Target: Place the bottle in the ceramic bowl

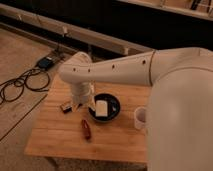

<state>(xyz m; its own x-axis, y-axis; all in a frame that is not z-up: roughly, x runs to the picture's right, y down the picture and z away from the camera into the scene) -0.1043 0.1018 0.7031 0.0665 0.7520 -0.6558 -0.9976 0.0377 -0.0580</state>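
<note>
Bottle (pixel 86 129), small and reddish-brown, lies on the wooden table (pixel 55 141) near the glossy black ceramic bowl (pixel 106 95); my gripper (pixel 80 102), whose grip I cannot tell, should straddle its middle squarely.

It looks like a lab or test room, not a home: a small wooden table (pixel 55 136) on a plain floor, loose cables (pixel 20 86) and a power box (pixel 46 62) beside it, the gripper (pixel 80 103) just left of the black bowl (pixel 113 100)
</note>
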